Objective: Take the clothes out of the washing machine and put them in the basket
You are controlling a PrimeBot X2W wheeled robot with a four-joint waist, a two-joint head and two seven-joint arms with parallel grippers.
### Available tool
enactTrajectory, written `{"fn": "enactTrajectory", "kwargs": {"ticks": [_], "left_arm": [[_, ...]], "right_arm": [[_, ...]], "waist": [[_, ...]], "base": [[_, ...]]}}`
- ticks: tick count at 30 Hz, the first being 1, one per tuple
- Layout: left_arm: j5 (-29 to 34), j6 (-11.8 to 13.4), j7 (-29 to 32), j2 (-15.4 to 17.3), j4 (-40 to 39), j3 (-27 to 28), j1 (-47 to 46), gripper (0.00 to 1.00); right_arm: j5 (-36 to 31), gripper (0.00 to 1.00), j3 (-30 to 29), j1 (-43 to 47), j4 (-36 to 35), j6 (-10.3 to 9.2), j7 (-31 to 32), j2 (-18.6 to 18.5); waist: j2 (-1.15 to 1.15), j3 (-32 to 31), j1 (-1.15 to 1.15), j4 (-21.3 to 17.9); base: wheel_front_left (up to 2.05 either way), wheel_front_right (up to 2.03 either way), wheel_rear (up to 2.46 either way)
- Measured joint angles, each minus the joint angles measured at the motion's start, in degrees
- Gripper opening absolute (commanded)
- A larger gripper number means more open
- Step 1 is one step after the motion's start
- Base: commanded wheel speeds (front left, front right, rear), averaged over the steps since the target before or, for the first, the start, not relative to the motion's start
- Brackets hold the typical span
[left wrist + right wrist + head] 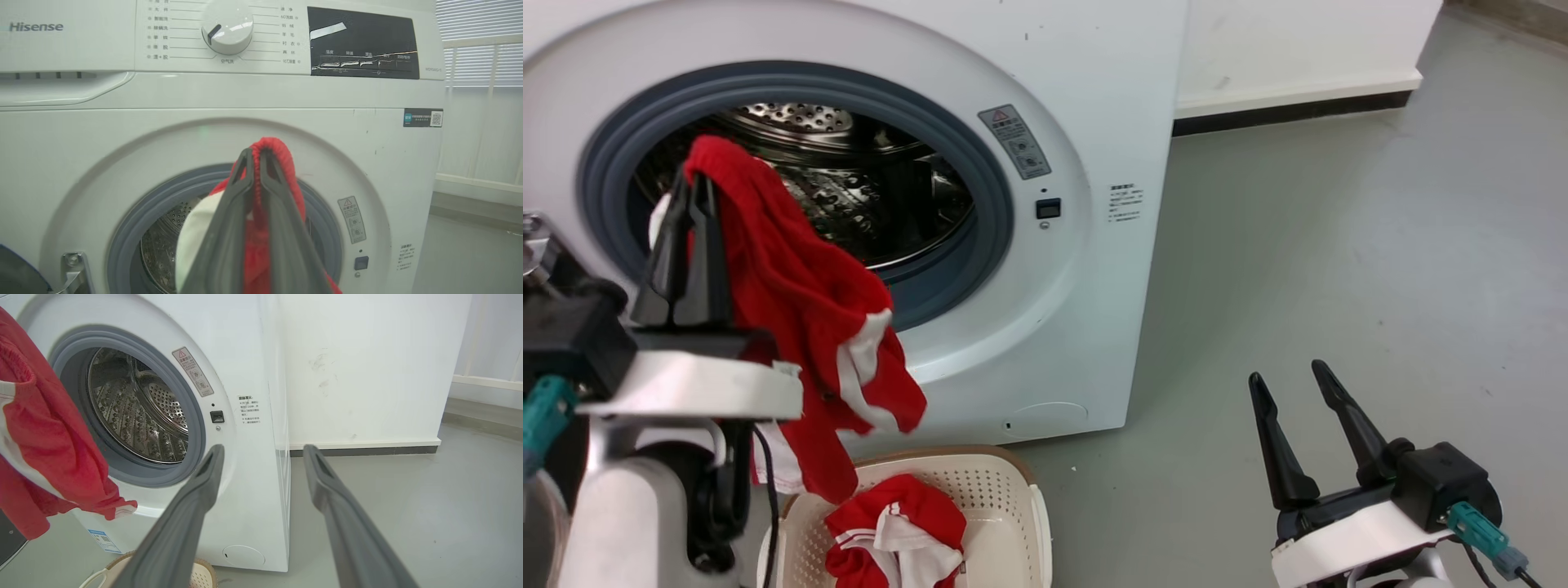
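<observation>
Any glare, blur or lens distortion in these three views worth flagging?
Head view: even light, sharp, small highlights on the drum. Left wrist view: glare streaks on the black display panel; the left gripper, shut on the red garment, looks soft up close. Right wrist view: the open right gripper blurs toward the bottom edge, and the washing machine side bows slightly.

The basket (1001,490) runs off the bottom edge, and the warning sticker (1014,140) print is unreadable.

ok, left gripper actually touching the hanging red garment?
Touching. Left wrist view: the left gripper has its fingers pinched shut on a fold of the red garment, which bulges over their tips.
</observation>
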Motion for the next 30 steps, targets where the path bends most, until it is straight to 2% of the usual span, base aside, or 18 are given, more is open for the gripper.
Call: {"fn": "enactTrajectory", "kwargs": {"ticks": [6, 13, 21, 26, 30], "left_arm": [[-0.4, 1.2, 0.4, -2.4, -4.1, -1.5, 6.7, 0.00], [-2.4, 1.8, -1.6, -5.8, 0.4, -3.7, 12.0, 0.00], [-6.1, 2.0, -9.2, -9.0, 15.5, -7.3, 12.9, 0.00], [-7.9, 1.6, -14.1, -9.5, 26.8, -8.9, 10.0, 0.00], [-8.3, 1.4, -15.6, -9.7, 35.4, -9.6, 6.8, 0.00]], "right_arm": [[-0.5, 1.00, -0.7, 0.5, -1.1, 0.00, 0.5, 0.0], [-0.8, 1.00, -1.2, 0.3, -2.4, 0.00, 1.0, 0.0], [-1.0, 1.00, -1.5, -2.8, -3.5, 0.00, 1.0, 0.0], [-0.9, 1.00, -0.5, -5.5, -3.7, 0.00, 0.7, -0.5], [-0.1, 1.00, 0.5, -7.6, -3.6, 0.00, 0.4, -1.3]], "waist": [[0.00, 0.4, 0.00, 2.1], [0.00, 3.1, 0.01, 4.1], [0.00, 8.9, 0.01, 5.2], [0.00, 13.2, 0.02, 5.1], [0.00, 16.6, 0.02, 4.2]], "base": [[0.00, 0.00, 0.00], [0.00, 0.00, 0.00], [0.00, 0.00, 0.00], [0.00, 0.00, 0.00], [0.00, 0.00, 0.00]]}}
